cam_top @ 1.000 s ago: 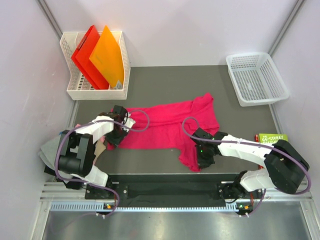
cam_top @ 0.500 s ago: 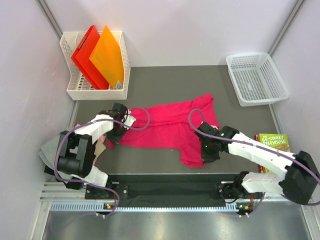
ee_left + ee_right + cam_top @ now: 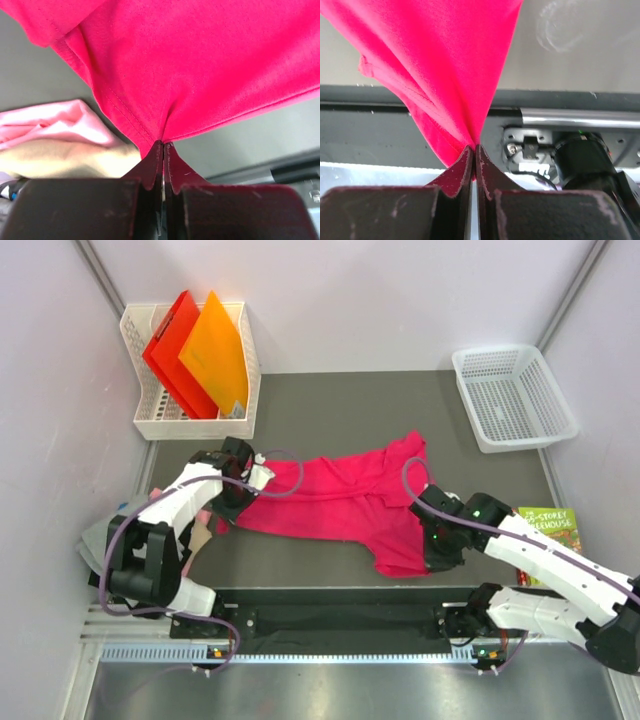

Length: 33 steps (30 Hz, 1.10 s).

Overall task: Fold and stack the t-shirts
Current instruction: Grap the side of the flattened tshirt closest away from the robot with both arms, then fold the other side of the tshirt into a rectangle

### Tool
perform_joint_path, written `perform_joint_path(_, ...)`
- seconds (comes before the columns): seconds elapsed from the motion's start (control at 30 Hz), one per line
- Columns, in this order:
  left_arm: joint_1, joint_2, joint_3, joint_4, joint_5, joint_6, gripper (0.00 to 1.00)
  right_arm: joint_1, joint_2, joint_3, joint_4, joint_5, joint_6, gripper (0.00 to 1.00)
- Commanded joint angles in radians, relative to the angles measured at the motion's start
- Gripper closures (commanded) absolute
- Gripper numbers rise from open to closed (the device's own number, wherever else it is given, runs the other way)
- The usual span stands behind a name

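One magenta t-shirt (image 3: 340, 502) lies wrinkled across the middle of the dark mat (image 3: 330, 410), stretched from 9 to 5 o'clock, with a sleeve up at 1 o'clock. At 8 o'clock one tan shirt rests on one pale pink shirt.

There are two arms. The left gripper (image 3: 163, 145) arches forward, jaws pinched tight on the magenta hem at 9 o'clock. The right gripper (image 3: 474, 148) reaches in low from 4 o'clock, jaws clamped on the 5 o'clock corner.

One white rack (image 3: 150, 425) at 11 o'clock holds two folders, one red folder (image 3: 175, 350) and one orange folder (image 3: 215, 345). One basket (image 3: 560, 420) sits at 2 o'clock and one book (image 3: 548, 520) at 4 o'clock.
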Motion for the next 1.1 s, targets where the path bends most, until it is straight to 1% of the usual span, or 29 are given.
perform_joint_path(0.0,-0.006,-0.075,0.036,-0.189,0.039,0.063,0.97,0.003,-0.052,0.076,-0.140,-0.012,0.018,1.00)
perform_joint_path(0.07,-0.006,-0.090,0.039,-0.221,0.039,0.090,0.93,0.005,-0.058,0.101,-0.156,-0.020,0.018,1.00)
perform_joint_path(0.17,-0.006,-0.106,0.058,-0.272,0.045,0.101,0.90,0.003,-0.035,0.136,-0.165,-0.020,0.015,1.00)
perform_joint_path(0.3,-0.006,-0.092,0.107,-0.307,0.054,0.106,0.90,-0.012,0.038,0.210,-0.147,0.023,-0.024,1.00)
perform_joint_path(0.33,-0.006,-0.086,0.139,-0.313,0.053,0.107,0.90,-0.018,0.054,0.225,-0.130,0.029,-0.035,1.00)
perform_joint_path(0.37,-0.006,-0.078,0.156,-0.316,0.048,0.112,0.90,-0.046,0.086,0.259,-0.121,0.037,-0.047,1.00)
perform_joint_path(0.43,-0.006,-0.047,0.212,-0.315,0.042,0.119,0.90,-0.083,0.117,0.293,-0.089,0.041,-0.098,1.00)
perform_joint_path(0.47,-0.006,-0.032,0.231,-0.307,0.033,0.124,0.90,-0.131,0.147,0.323,-0.079,0.043,-0.118,1.00)
perform_joint_path(0.53,-0.006,0.019,0.282,-0.290,0.019,0.135,0.90,-0.181,0.173,0.354,-0.056,0.041,-0.176,1.00)
perform_joint_path(0.57,-0.005,0.040,0.297,-0.275,0.016,0.139,0.91,-0.225,0.201,0.386,-0.039,0.040,-0.195,1.00)
perform_joint_path(0.67,-0.005,0.146,0.345,-0.243,-0.010,0.155,0.92,-0.293,0.259,0.449,-0.012,0.043,-0.256,1.00)
perform_joint_path(0.87,-0.005,0.270,0.402,-0.192,-0.047,0.185,0.93,-0.371,0.357,0.527,0.045,0.037,-0.322,1.00)
perform_joint_path(1.07,-0.003,0.356,0.417,-0.120,-0.107,0.219,0.95,-0.406,0.475,0.564,0.131,0.020,-0.360,1.00)
